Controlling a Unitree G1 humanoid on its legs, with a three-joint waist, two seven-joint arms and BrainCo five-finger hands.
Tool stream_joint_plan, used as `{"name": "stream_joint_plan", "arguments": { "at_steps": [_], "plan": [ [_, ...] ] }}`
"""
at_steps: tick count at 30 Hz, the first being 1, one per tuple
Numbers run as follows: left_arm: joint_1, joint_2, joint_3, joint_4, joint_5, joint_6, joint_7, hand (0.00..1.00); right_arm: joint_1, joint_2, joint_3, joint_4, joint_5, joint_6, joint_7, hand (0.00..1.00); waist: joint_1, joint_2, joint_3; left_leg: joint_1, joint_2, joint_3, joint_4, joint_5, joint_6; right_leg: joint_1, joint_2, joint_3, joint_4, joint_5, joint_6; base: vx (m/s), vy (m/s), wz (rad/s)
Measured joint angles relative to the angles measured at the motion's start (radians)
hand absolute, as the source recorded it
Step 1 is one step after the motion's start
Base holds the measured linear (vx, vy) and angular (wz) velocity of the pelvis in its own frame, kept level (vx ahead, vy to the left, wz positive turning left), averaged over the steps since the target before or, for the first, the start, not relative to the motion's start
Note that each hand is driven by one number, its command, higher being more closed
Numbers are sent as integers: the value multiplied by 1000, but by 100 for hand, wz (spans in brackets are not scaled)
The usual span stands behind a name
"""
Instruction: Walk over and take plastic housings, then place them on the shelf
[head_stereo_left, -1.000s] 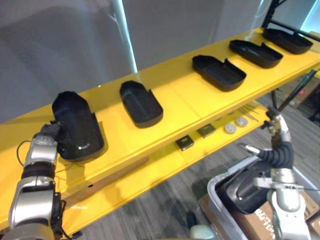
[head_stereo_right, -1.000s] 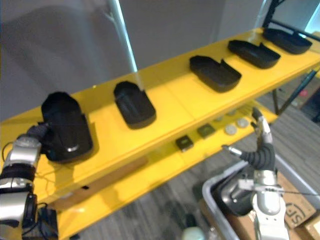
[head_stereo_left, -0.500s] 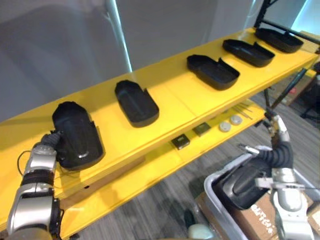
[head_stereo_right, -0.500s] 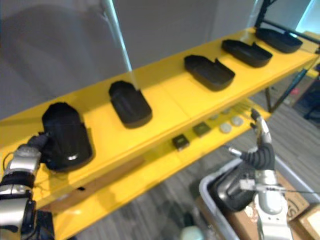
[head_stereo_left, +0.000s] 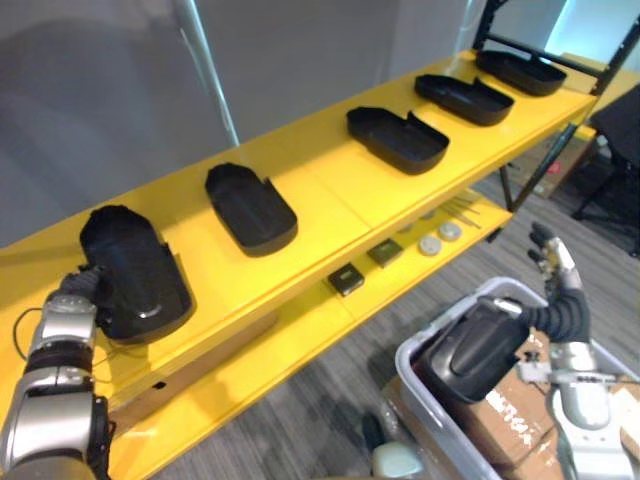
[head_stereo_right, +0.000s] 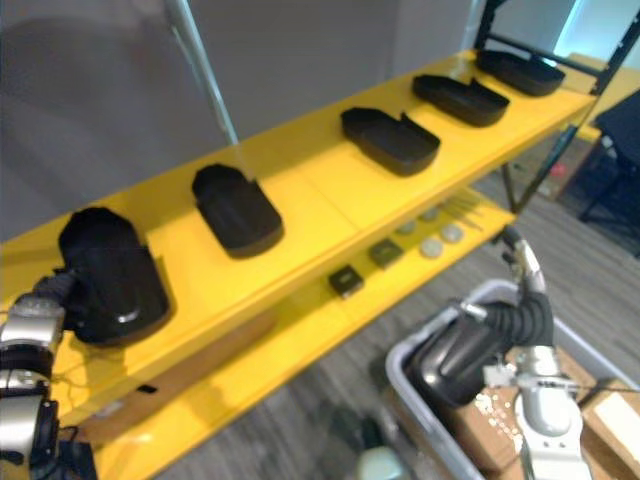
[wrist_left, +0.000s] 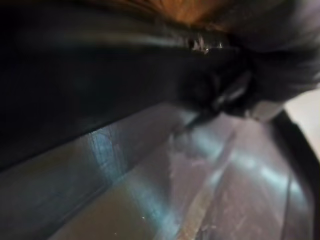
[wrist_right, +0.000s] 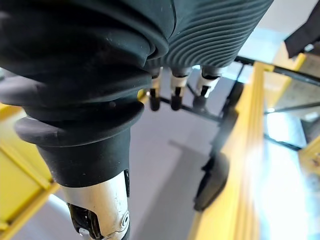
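Observation:
Several black plastic housings lie in a row on the yellow shelf (head_stereo_left: 330, 200). The leftmost housing (head_stereo_left: 135, 272) lies hollow side up near the shelf's front edge, and my left hand (head_stereo_left: 72, 298) is pressed against its near left side. The housing's dark surface (wrist_left: 100, 100) sits very close in the left wrist view. Further along the shelf are other housings (head_stereo_left: 250, 197) (head_stereo_left: 397, 140) (head_stereo_left: 465, 98), hollow side up. Another housing (head_stereo_left: 472, 347) lies in a grey bin (head_stereo_left: 418, 385) at the lower right. My right hand (head_stereo_left: 552, 262) is raised beside the bin, open and holding nothing, its fingers (wrist_right: 172, 92) straight.
A lower yellow shelf (head_stereo_left: 300, 330) carries small dark squares (head_stereo_left: 347, 280) and round discs (head_stereo_left: 430, 245). A cardboard box (head_stereo_left: 512, 420) sits under the bin. A dark shelf upright (head_stereo_left: 540, 165) stands at the right, with grey carpet floor around it.
The camera has moved, so the whole scene has slid left and more of the bin shows. My left hand stays against the leftmost housing and my right hand stays raised by the bin.

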Motion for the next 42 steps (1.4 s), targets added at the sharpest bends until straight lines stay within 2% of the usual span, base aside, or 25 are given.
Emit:
{"name": "stream_joint_plan", "arguments": {
  "at_steps": [4, 10, 15, 20, 22, 24, 25, 27, 29, 30, 31, 34, 35, 36, 37, 40, 42],
  "plan": [
    [-30, 2, 0, 12, -12, 0, 20, 0, -3, -2, 1, 0, 17, -13, 0, 0, 2, 0, 25, -15, 6, 0, 35, -21, 1, 0, -1, 2, 0, 0, 0, -25, 0, -1],
    [-40, 10, 2, 12, -15, -18, 110, 0, 3, -6, 13, 0, 17, -13, -5, 0, 1, 3, 49, -35, 11, -1, 67, -39, 4, -6, -2, 3, 0, -1, 0, -44, -8, 0],
    [-45, 43, 4, 4, -17, -33, 215, 0, 8, -6, 15, 2, 17, -21, -7, 0, -1, 5, 50, -34, 14, -2, 69, -39, 3, -7, 0, 3, 8, -4, -4, -7, -1, 1],
    [-46, 43, 13, -42, -27, -113, 347, 0, 9, -6, 19, 16, 16, -86, -34, 0, 4, 14, 58, -35, 21, -2, 95, -58, 4, 1, 1, 1, 21, -12, -5, -51, -3, 0],
    [-46, 48, 13, -94, -51, -171, 407, 0, 6, -6, 34, 34, 15, -123, -68, 0, 6, 14, 58, -34, 21, -3, 94, -61, 6, 5, 0, -2, 21, -17, -9, -58, -5, 2],
    [-56, 62, 13, -175, -64, -267, 490, 0, 4, -4, 62, 37, 14, -180, -115, 0, 8, 14, 57, -34, 19, -8, 89, -60, 6, 8, -3, -9, 18, -16, -7, -40, -11, 6],
    [-66, 64, 13, -196, -64, -292, 510, 0, 1, -3, 66, 37, 14, -197, -124, 0, 9, 14, 57, -34, 19, -10, 87, -59, 6, 9, -4, -13, 18, -14, -5, -31, -12, 15],
    [-82, 65, 13, -321, -63, -394, 590, 0, -28, 5, 89, 34, 18, -255, -136, 0, 12, 15, 56, -28, 9, -33, 68, -45, 9, 30, -11, -37, 3, -10, 1, -18, -14, 28],
    [-73, 63, 25, -471, -77, -452, 627, 0, -56, 8, 122, 26, 25, -289, -134, 0, 29, 19, 50, -13, 2, -50, 38, -26, 10, 42, -14, -58, 2, -9, 1, -2, -17, 31],
    [-44, 40, 84, -610, -84, -496, 654, 0, -79, 11, 157, 4, 57, -297, -121, 0, 41, 24, 45, -14, -1, -63, 21, -13, 12, 43, -17, -81, 2, -9, 1, -4, -15, 30],
    [-22, 17, 121, -686, -84, -510, 666, 0, -91, 14, 174, -14, 70, -297, -115, 0, 50, 28, 42, -14, -3, -72, 14, -8, 12, 45, -19, -89, 2, -9, 1, -10, -17, 45],
    [211, -168, 260, -1062, -71, -568, 721, 0, -173, 29, 279, -57, 114, -288, -74, 0, 105, 60, 8, 1, 0, -129, 3, 0, 14, 88, -18, -172, 1, -13, 0, -5, -16, 54],
    [338, -257, 288, -1166, -31, -578, 742, 0, -195, 39, 308, -56, 114, -264, -62, 0, 137, 66, -26, 5, -2, -158, -5, 3, 14, 107, -21, -207, 1, -25, 2, 8, -10, 63],
    [403, -297, 299, -1202, -9, -587, 755, 0, -202, 47, 319, -55, 114, -248, -52, 0, 152, 64, -43, 4, -3, -177, -8, 4, 13, 115, -22, -227, 1, -31, 3, 5, -28, 83],
    [537, -377, 342, -1262, 26, -612, 771, 0, -229, 69, 347, -43, 113, -212, -29, 0, 195, 50, -66, 2, -7, -212, -7, 8, 13, 135, -22, -261, 0, -42, 5, -5, -31, 68],
    [717, -458, 399, -1273, 49, -628, 787, 0, -300, 112, 418, 1, 102, -167, 21, 0, 263, 4, -92, -20, -19, -279, -8, 19, 12, 159, -35, -335, -2, -65, 6, -48, -38, 74],
    [778, -485, 396, -1227, 32, -626, 781, 0, -332, 133, 476, 28, 89, -160, 46, 0, 283, -10, -104, -38, -28, -303, -10, 19, 13, 164, -44, -380, -7, -84, 5, -85, -15, 57]
  ]
}}
